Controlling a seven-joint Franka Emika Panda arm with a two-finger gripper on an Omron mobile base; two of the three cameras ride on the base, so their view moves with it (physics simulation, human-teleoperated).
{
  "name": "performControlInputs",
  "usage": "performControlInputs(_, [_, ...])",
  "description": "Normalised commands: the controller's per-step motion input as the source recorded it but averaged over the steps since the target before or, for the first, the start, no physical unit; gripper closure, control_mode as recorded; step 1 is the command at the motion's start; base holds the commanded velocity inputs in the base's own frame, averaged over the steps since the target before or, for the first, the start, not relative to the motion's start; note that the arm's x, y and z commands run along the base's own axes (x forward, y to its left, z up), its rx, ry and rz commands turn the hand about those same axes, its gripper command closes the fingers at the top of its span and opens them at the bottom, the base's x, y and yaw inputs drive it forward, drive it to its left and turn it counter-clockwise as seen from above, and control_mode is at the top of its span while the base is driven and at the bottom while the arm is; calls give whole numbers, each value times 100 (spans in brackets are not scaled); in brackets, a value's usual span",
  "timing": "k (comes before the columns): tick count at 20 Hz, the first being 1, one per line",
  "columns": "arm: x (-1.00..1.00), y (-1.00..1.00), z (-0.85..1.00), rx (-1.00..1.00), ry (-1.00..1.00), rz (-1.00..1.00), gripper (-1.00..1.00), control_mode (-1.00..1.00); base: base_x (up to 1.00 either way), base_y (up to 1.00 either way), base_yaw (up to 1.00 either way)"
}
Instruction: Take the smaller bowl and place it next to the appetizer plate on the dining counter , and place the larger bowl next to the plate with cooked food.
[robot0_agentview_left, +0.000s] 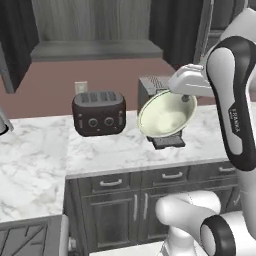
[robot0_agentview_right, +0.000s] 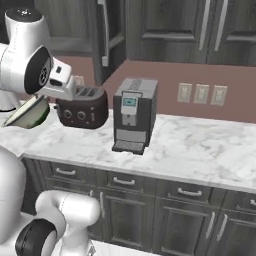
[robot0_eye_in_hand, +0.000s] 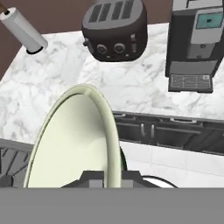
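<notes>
Cream-white and shallow, the smaller bowl (robot0_eye_in_hand: 76, 140) with its pale green inside hangs tilted on edge above the marble worktop (robot0_agentview_left: 35, 150), its thin rim seemingly pinched by the gripper (robot0_eye_in_hand: 111, 175). It looks rigid, light, glazed and slippery, so a rim grip could slip. Beyond stand the dark four-slot toaster (robot0_agentview_left: 99, 113) and grey coffee machine (robot0_agentview_right: 134, 115).

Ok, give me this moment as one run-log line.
phase: carrying | held: smaller bowl, tilted, above worktop | gripper: shut on bowl rim | behind: toaster, coffee machine | bowl not yet at dining counter
</notes>
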Motion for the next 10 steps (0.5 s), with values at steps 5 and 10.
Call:
performControlInputs(5, [0,0,0,0,0,0,100,100,-45,-96,0])
performControlInputs(10, [0,0,0,0,0,0,100,100,-76,-35,3])
